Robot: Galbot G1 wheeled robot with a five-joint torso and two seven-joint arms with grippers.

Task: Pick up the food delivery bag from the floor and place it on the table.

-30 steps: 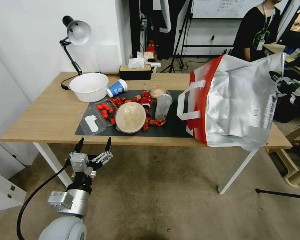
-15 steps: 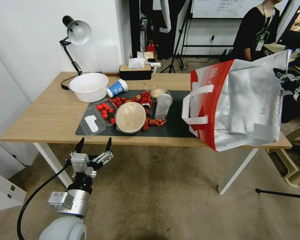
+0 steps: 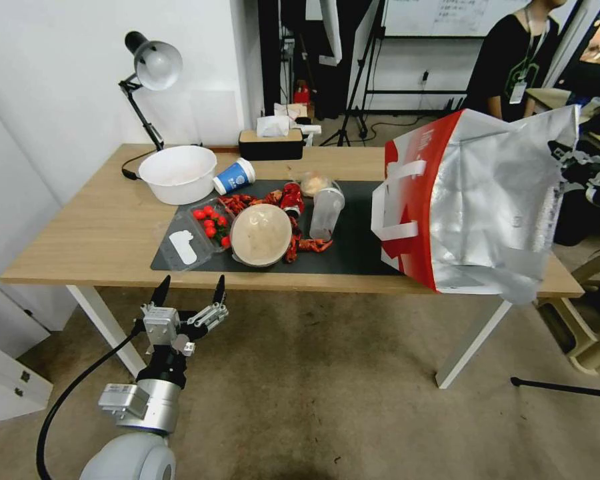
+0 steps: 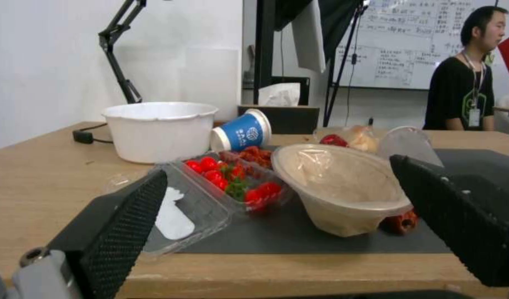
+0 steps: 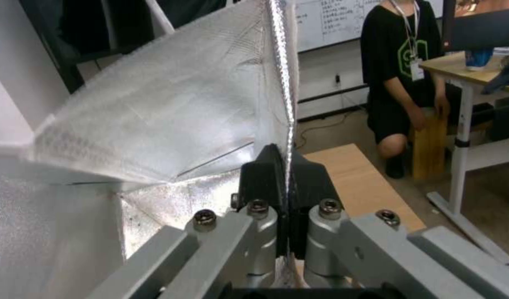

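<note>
Head view: long light-wood table (image 3: pixel 100 233) on white metal legs stood on beige-brown stained carpet floor (image 3: pixel 327 393), against a white wall. A dark grey mat (image 3: pixel 353 250) covered the table's middle. White plastic bowl (image 3: pixel 178 173) behind its left corner; on the mat: blue paper cup (image 3: pixel 234 177) lying on its side, clear clamshell of cherry tomatoes (image 3: pixel 203 227), tan lidded round container (image 3: pixel 261 234), clear plastic cup (image 3: pixel 327 211). Black-armed desk lamp (image 3: pixel 150 73) at the far left corner, tissue box (image 3: pixel 271 140) at the back edge. The boxy food delivery bag (image 3: pixel 473 207), red side, white strap handles, silver foil lining, was held tilted at the table's right end, open mouth facing the camera; I couldn't tell whether its base touched the top. Left gripper (image 3: pixel 188 290) parked low in front of the table's front edge, jaws spread, nothing between them.

Left wrist view: the two black textured fingers (image 4: pixel 127 226) stood wide apart, framing the containers on the mat.

Right wrist view: right gripper (image 5: pixel 287 174) had its jaws pressed together on the bag's foil rim; table end and carpet beyond.
</note>
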